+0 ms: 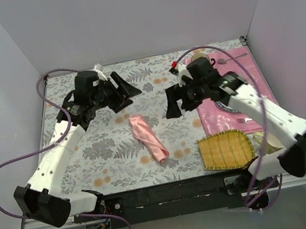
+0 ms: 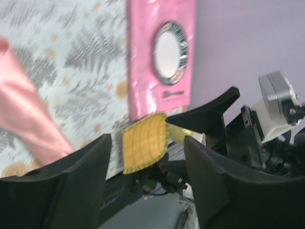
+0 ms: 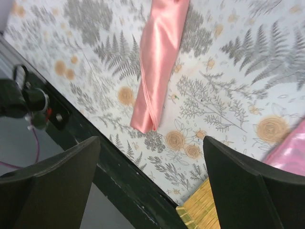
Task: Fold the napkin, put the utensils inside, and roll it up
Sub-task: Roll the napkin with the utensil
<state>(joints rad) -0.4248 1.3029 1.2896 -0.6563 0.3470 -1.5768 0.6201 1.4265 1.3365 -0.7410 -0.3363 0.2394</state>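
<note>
The napkin [image 1: 149, 138] lies as a long, narrow salmon-pink roll on the floral tablecloth, running from upper left to lower right between the arms. It also shows in the right wrist view [image 3: 159, 62] and at the left edge of the left wrist view [image 2: 24, 114]. The teal-handled spoon is not visible in any view. My left gripper [image 1: 128, 95] is open and empty, raised up-left of the roll. My right gripper [image 1: 170, 104] is open and empty, raised to the right of the roll. Both wrist views show wide-open jaws with nothing between them, left [image 2: 147, 162] and right [image 3: 152, 162].
A deep pink placemat [image 1: 223, 111] lies at the right under the right arm, carrying a round plate [image 2: 170, 52]. A yellow bamboo mat [image 1: 226, 150] sits near the front right. An all-silver spoon [image 1: 232, 59] and a cup [image 1: 199, 59] are at the back right.
</note>
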